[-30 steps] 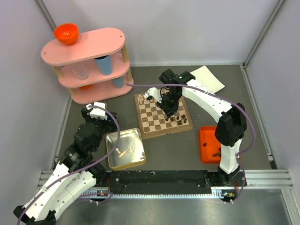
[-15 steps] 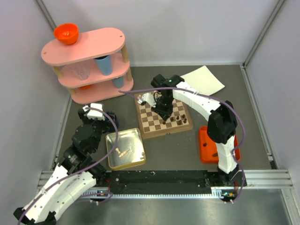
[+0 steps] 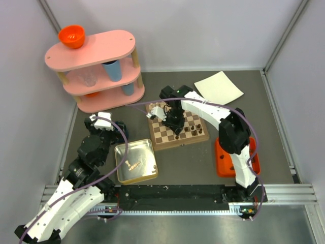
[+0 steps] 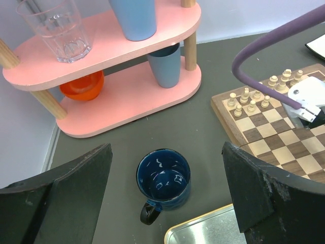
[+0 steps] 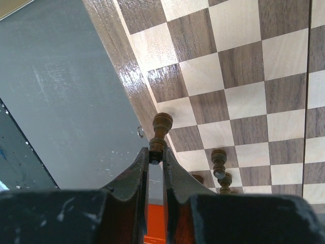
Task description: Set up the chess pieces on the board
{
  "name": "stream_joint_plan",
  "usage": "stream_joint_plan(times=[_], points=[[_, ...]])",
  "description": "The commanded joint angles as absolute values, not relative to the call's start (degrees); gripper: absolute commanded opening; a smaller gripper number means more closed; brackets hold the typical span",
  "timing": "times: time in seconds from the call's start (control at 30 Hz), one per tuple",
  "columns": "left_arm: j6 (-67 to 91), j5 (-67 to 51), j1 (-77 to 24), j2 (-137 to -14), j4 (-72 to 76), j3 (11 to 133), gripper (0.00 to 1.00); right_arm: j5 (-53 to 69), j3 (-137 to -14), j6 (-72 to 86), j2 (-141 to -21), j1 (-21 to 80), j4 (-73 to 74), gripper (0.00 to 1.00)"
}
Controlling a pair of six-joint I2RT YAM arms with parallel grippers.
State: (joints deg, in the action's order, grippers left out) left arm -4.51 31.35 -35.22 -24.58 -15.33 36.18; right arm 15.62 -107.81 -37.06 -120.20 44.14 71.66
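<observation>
**Worktop (image 3: 193,162) inventory**

1. Board (image 3: 179,133): laid flat at mid-worktop, between the pink shelf unit (image 3: 101,48) and the orange tray (image 3: 221,160).
2. Cream pieces (image 4: 254,96): stood upright in two short rows at the board's far left corner.
3. Dark brown pieces (image 3: 195,130): a handful stood along the board's near right edge.
4. Right tool (image 5: 156,155): fingers drawn narrow and clamped on a single dark brown chessman (image 5: 161,127), whose rounded end projects past the fingertips. In the top view the tool is placed over the board's left half. In the wrist view the chessman is seen against the board's rim. Whether it touches the wood cannot be told.
5. Left tool (image 4: 165,150): fingers spread wide with nothing gripped, held above the worktop to the left of the board.
6. Blue mug (image 4: 163,179): stood upright on the worktop below the left tool, handle turned toward the near side.
7. Silver tin (image 3: 147,170): set just beside the board's near left corner. A few small brownish items are lying inside, too small to identify.
8. Shelf contents: an orange bowl (image 3: 71,35) on top, a clear glass (image 4: 56,28) and a blue cup (image 4: 165,66) on the lower tiers.
9. White sheet (image 3: 219,87): laid flat beyond the board's far right corner.
</observation>
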Motion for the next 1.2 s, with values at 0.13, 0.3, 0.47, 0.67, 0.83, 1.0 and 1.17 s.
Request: stream_joint_plan(times=[0.13,0.3,0.47,0.67,0.83,1.0,1.17], points=[[-5.0,31.3,-35.0,-24.0,-12.1,35.9,0.94,13.2,-111.1,-35.7,-122.1,45.0,71.5,0.01],[-5.0,31.2,-35.0,-24.1,-12.2,35.8,0.94,13.3,-111.7,-35.6,-122.3,44.9,71.3,0.01],[-5.1,30.9,-35.0,-24.0,-12.0,35.9,0.94,13.7,-111.7,-35.5,-122.3,45.0,71.2,0.02],[-5.1,30.9,-35.0,-24.0,-12.1,35.9,0.94,14.1,-111.4,-35.4,-122.4,45.3,71.2,0.02],[-5.1,30.8,-35.0,-24.0,-12.1,35.9,0.94,14.2,-111.4,-35.4,-122.8,45.6,71.2,0.02],[-5.2,30.8,-35.0,-23.8,-12.1,35.8,0.94,14.2,-111.3,-35.4,-123.0,45.9,71.2,0.04],[-5.2,30.8,-34.9,-23.7,-12.1,35.8,0.94,13.7,-111.1,-35.3,-123.2,46.0,71.2,0.05]])
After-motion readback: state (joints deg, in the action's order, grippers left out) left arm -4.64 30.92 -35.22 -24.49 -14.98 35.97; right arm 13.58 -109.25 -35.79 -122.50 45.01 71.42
